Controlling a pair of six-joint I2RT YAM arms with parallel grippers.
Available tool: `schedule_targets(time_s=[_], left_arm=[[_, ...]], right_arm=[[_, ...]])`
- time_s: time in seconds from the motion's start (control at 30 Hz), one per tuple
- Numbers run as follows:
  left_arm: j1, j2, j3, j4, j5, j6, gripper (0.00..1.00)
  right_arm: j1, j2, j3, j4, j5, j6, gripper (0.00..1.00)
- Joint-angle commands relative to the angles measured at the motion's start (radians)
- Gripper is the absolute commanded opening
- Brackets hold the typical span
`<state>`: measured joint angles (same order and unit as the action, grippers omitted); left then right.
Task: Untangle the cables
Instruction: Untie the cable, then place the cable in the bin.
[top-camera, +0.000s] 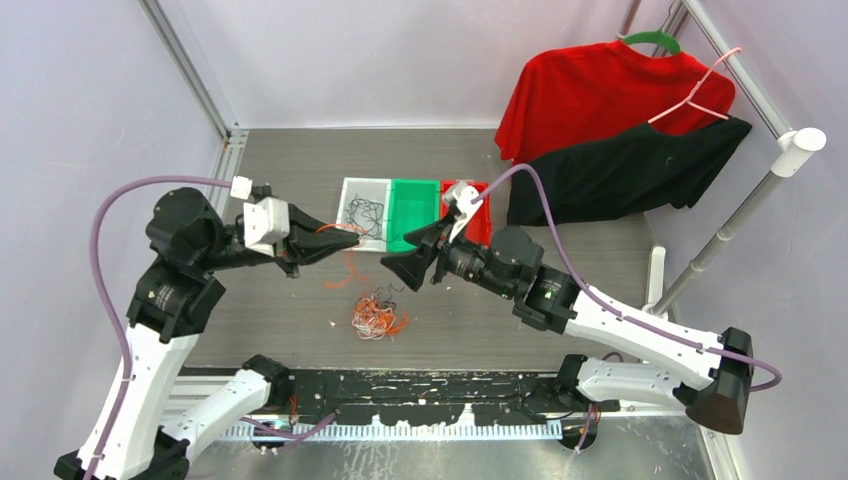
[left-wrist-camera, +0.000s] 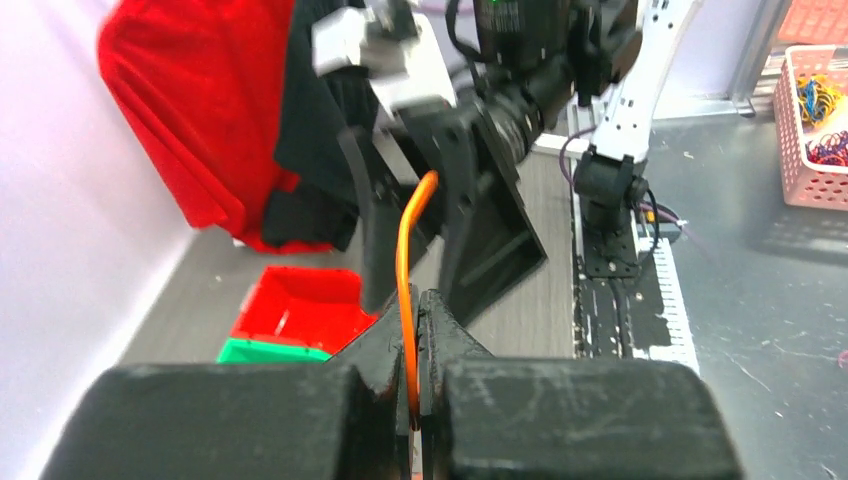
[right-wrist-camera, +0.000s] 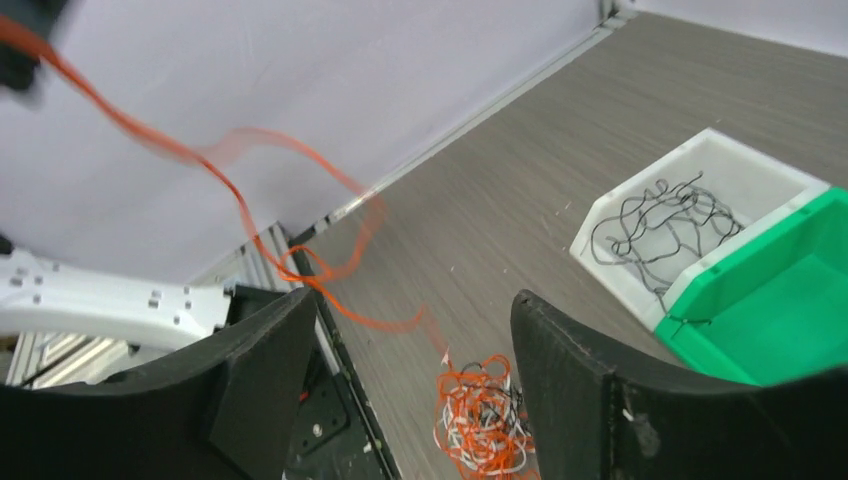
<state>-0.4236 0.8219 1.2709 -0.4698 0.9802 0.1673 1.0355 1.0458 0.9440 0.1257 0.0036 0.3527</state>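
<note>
Cables show in three places over the grey table. At the table's far right a red shirt hangs above a black shirt.

The left gripper reaches in from the left and the right gripper from the right. Their tips are near each other above the table, just in front of three bins set in a row and touching: a white bin, a green bin and a red bin.

The right gripper's fingers are spread wide and hold nothing. The left gripper's fingers are pressed together, pinching one orange cable at their tips.

From that pinch the orange cable arcs over the left gripper's own fingers and hangs down. In the right wrist view it runs loose and blurred through the air and touches neither of the right gripper's fingers.

A tangle of orange, white and black cables lies on the table below and between the grippers, apart from all fingers. Black cables lie curled in the white bin.
</note>
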Motion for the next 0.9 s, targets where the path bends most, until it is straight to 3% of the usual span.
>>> schedule_targets(time_s=[0.0,0.3,0.53,0.67,0.87], left_arm=[[-0.003,0.043,0.096,0.002,0.016,0.031,0.0],[-0.002,0.125,0.294,0.046,-0.008,0.016,0.0],[-0.003,0.17,0.411,0.046,-0.015,-0.008,0.0],[-0.003,0.172,0.413,0.045,-0.026,-0.008,0.0],[-0.003,0.157,0.281,0.042,-0.056,0.019,0.0]], right_arm=[[-0.001,-0.072,-0.101,0.209,-0.111,-0.032,0.78],[0.014,0.035,-0.156,0.31,-0.204,-0.015,0.87],[0.081,0.18,-0.127,0.399,-0.1,-0.078,0.85],[0.081,0.198,-0.127,0.414,-0.005,-0.086,0.83],[0.055,0.112,-0.154,0.307,0.132,-0.094,0.78]])
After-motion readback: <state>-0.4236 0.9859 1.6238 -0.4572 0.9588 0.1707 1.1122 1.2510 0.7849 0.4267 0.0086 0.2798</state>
